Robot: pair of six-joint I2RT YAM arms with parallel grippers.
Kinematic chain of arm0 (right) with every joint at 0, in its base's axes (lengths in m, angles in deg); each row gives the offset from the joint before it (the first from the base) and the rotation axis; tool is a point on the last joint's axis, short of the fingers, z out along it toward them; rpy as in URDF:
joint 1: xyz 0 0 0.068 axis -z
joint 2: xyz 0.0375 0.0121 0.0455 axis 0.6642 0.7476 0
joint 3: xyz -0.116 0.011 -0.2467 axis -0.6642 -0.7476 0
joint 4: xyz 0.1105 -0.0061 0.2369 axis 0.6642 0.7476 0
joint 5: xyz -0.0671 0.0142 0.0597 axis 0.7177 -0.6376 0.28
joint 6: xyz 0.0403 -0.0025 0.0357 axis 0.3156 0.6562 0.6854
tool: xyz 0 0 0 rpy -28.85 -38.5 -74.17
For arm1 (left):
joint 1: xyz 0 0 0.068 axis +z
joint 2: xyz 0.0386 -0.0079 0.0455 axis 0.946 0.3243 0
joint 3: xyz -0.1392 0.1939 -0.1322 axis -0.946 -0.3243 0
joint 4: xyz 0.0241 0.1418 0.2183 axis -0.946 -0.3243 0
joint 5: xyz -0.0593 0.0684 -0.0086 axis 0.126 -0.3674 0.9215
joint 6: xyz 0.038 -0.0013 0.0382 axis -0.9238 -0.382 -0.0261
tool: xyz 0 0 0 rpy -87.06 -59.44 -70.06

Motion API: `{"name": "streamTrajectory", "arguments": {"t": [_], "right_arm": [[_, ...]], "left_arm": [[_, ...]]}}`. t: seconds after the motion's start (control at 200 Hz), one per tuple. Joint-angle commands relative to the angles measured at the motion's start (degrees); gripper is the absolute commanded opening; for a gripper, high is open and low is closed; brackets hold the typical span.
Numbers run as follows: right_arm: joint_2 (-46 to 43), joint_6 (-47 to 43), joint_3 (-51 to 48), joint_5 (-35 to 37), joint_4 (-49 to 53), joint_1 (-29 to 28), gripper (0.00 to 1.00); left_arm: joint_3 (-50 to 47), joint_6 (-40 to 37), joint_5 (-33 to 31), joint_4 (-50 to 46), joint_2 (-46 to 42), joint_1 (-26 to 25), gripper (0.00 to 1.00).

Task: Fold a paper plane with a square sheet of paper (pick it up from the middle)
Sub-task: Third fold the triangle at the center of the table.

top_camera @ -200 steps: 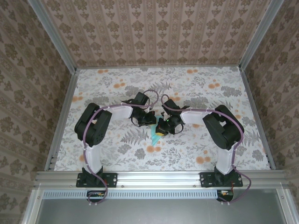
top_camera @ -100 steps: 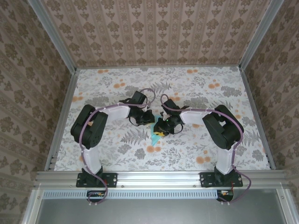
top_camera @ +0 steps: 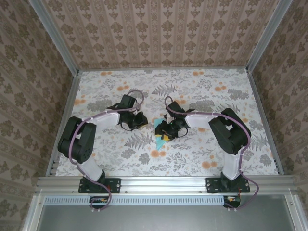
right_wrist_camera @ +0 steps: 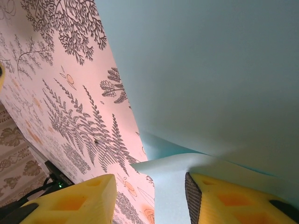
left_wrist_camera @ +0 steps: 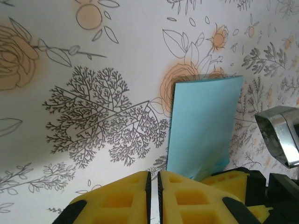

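Left hand (left_wrist_camera: 153, 179): we see it almost pressed together, empty.
Right hand (right_wrist_camera: 149, 186): spread over the paper (left_wrist_camera: 203, 126).
Paper: on the table (left_wrist_camera: 117, 46).

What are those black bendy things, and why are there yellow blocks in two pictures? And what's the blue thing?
The black bendy things are two robot arms, the left arm and the right arm, bolted to the near edge of a flowery table. One picture looks down from a camera above and behind them. The other two come from a little camera on each wrist, so you see that arm's own fingers, which are the yellow blocks. The blue thing is a partly folded paper on the table between the arms. The left pincer has its fingers almost together with nothing between them. The right pincer is open, and an edge of the paper sits between its fingers. Neither pincer is squeezing the paper.
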Motion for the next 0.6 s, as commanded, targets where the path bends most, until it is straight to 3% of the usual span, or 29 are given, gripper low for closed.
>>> {"name": "streamTrajectory", "arguments": {"t": [0.0, 0.385, 0.595], "right_arm": [[3.03, -1.00, -2.13, 5.33, 4.95, -0.02, 0.47], [3.07, -1.09, -2.99, 6.05, 4.74, 0.41, 0.33], [3.41, -1.30, -3.13, 6.53, 5.27, 0.41, 0.12]], "left_arm": [[-1.49, 1.11, 2.92, 2.08, -2.18, -0.78, 0.13], [-5.08, 4.46, 6.13, 7.37, -2.00, -4.23, 0.07], [-5.52, 5.07, 6.72, 8.59, -1.79, -6.38, 0.05]]}}
